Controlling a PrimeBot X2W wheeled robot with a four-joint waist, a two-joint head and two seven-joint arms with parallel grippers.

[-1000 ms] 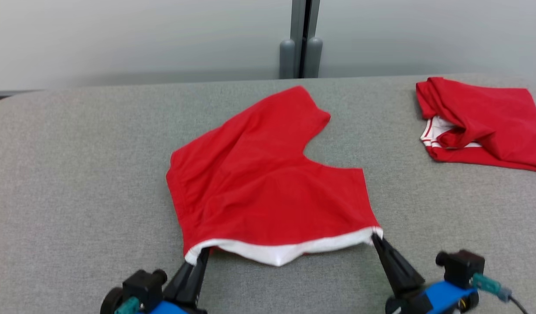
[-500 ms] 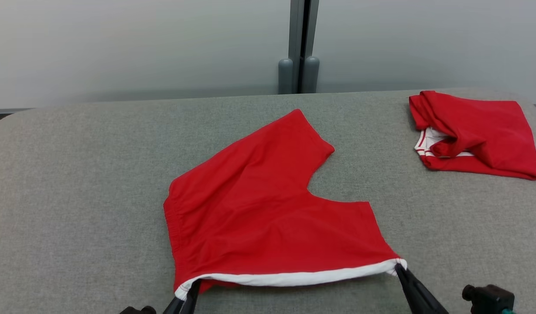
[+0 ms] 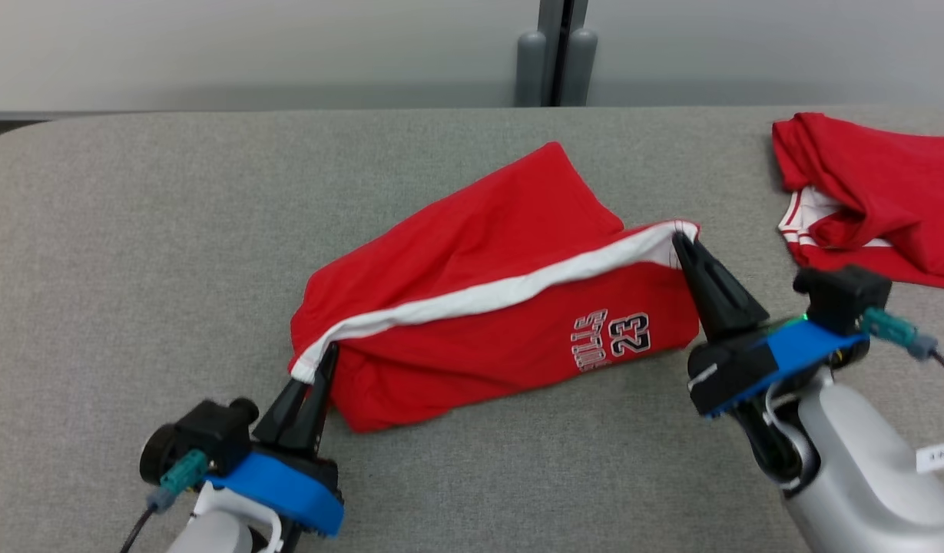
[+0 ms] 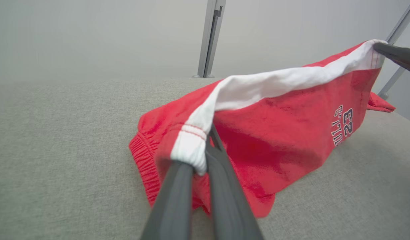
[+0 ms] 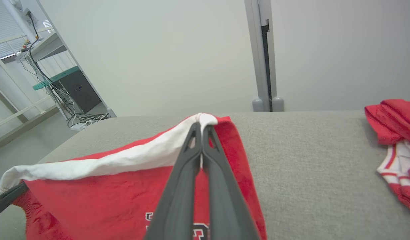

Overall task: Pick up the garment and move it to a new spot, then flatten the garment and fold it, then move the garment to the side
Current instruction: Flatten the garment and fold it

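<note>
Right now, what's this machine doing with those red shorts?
The robot is partway through folding the red shorts on the grey table. Its left gripper and right gripper are each shut on an end of the white band, holding that edge up over the rest of the shorts, with the number 23 print showing. Another red garment lies apart at the table's far right.
</note>
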